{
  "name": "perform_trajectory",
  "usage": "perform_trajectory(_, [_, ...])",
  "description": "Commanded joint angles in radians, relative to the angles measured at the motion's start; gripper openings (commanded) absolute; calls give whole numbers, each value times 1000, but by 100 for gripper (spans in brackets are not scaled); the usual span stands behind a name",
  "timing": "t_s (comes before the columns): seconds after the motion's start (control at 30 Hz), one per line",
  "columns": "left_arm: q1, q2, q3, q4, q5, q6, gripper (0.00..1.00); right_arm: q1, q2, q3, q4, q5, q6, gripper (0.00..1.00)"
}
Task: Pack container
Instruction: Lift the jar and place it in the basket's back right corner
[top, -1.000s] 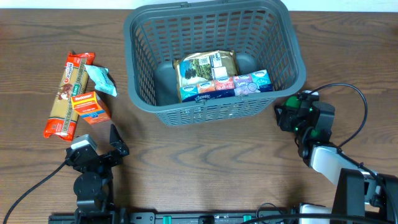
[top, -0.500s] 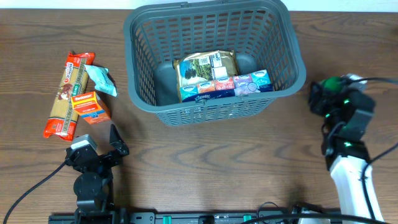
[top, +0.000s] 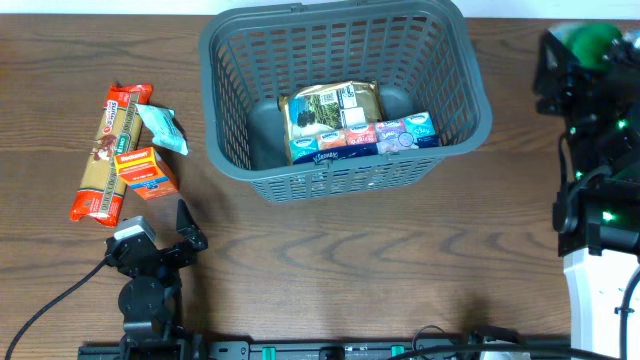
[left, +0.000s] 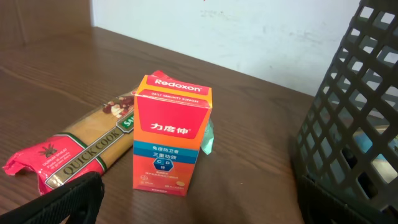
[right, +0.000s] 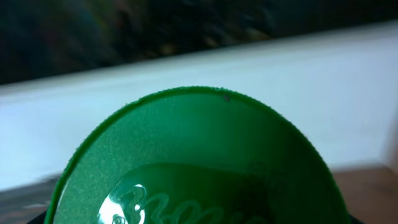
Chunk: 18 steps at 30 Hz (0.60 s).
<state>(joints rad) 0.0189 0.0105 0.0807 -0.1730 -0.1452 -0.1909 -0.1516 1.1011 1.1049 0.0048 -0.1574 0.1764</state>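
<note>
At the far middle of the table stands the container (top: 345, 178), a large dark grey plastic basket with its open mouth facing straight up. Its long axis runs left to right across the table, level but slightly askew to the edge. A printed bag (top: 332, 108) and a few small packets lie on its solid floor, towards the near wall.

It looks stiff and light for its bulk, not fragile, a little heavier with goods inside. It is far too wide for a claw to span, so the likely hold is a pinch on the rim or through the lattice slats of a side wall.

The left claw (top: 152, 232) rests near the front left, spread and empty, facing an orange box (left: 169, 134) and a long pasta packet (left: 81, 152) left of the basket. The right claw (top: 585, 58) is well right of the basket; its jaws are hidden, but it appears to pinch a round green lid (right: 199, 162).
</note>
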Motion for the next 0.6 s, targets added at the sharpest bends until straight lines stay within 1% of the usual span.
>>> perform_trajectory(0.0, [4, -6, -24, -11, -5, -5, 99, 111, -8, 50, 31, -68, 6, 41])
perform_trajectory(0.17, [4, -6, -24, -11, -5, -5, 99, 277, 58, 55, 100, -64, 5, 42])
perform_trajectory(0.3, [4, -6, -24, -11, -5, -5, 99, 369, 167, 55, 172, -5, 6, 42])
perform_trajectory(0.43, [4, -6, -24, -11, -5, -5, 99, 407, 279, 68, 239, 39, 6, 41])
perform_trajectory(0.57, [4, -6, -24, -11, -5, -5, 99, 420, 395, 103, 249, 77, 1, 41])
